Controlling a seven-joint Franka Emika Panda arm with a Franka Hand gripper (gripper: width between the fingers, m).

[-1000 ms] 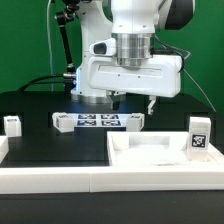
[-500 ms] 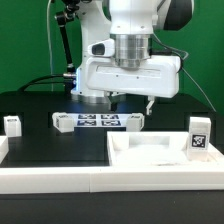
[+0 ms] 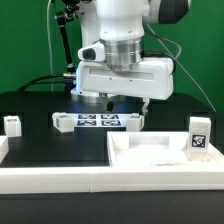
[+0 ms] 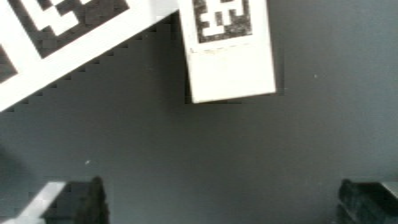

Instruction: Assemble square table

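The white square tabletop (image 3: 160, 157) lies at the front on the exterior view's right, rims up. One tagged white leg (image 3: 199, 135) stands on its near right corner. Another leg (image 3: 12, 124) lies at the far left. Two more white legs (image 3: 62, 122) (image 3: 134, 121) lie at the two ends of the marker board (image 3: 97, 121). My gripper (image 3: 127, 102) hangs above the table just in front of that board. In the wrist view a tagged leg (image 4: 231, 50) lies on the black table ahead of the gripper (image 4: 222, 205), whose fingers (image 4: 71, 200) stand wide apart with nothing between them.
A long white border bar (image 3: 55, 176) runs along the front edge, with another piece (image 3: 3, 150) at the left. The marker board also shows in the wrist view (image 4: 54, 45) beside the leg. A green backdrop and cables stand behind the arm.
The arm's hand has shifted a little toward the exterior view's left and turned slightly. The parts on the table have not moved.
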